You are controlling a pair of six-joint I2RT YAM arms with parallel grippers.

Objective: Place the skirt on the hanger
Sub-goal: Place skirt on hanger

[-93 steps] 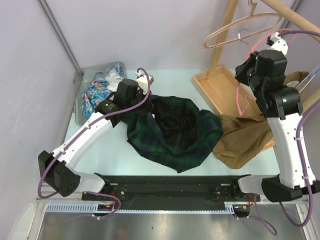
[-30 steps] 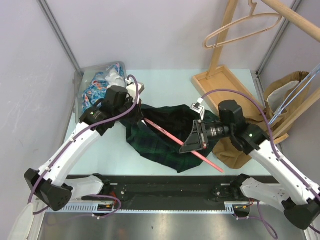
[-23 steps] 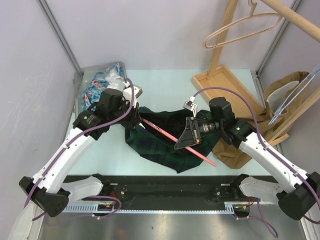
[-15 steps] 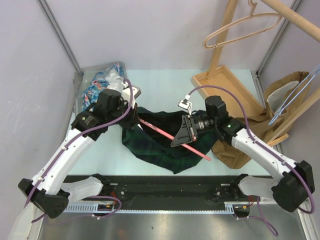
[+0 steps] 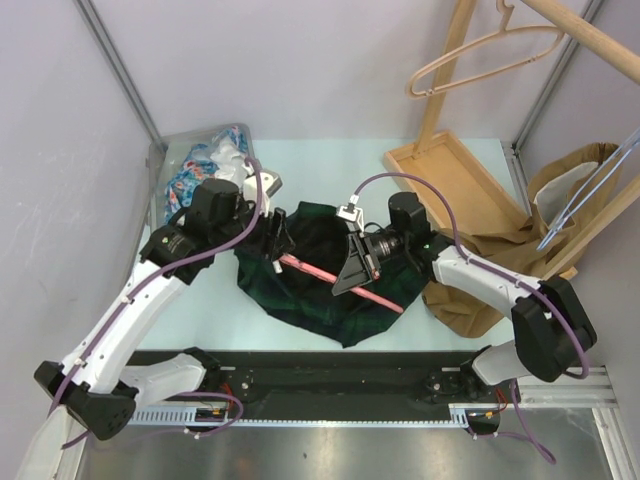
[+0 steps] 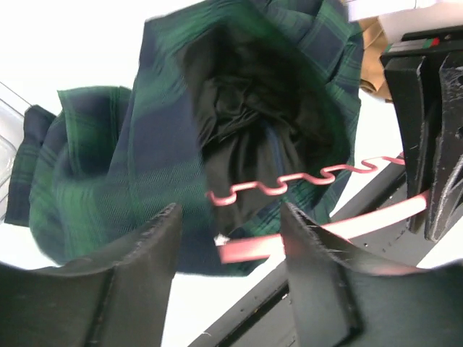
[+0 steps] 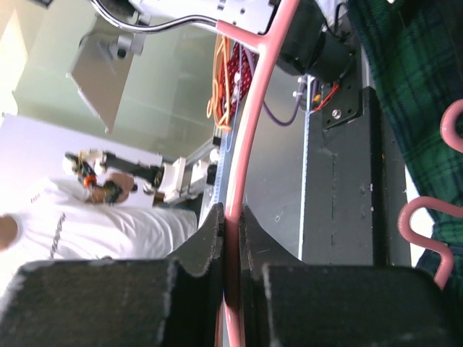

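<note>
watching the skirt (image 5: 290, 300) slumped mid-table between the arms, i fear that with my left gripper (image 6: 230, 246) gaping empty and only the right gripper (image 7: 230, 224) clamped on the hanger (image 5: 340, 277), the waistband slips off its tip.

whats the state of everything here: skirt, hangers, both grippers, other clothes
skirt: crumpled on the table, opening gaping, not yet hung
pink hanger: held tilted over the skirt, one end at its opening
right gripper: shut on pink hanger
left gripper: open, holding nothing
wooden hanger: hanging bare on the rack
brown garment: crumpled at the table's right side
</note>
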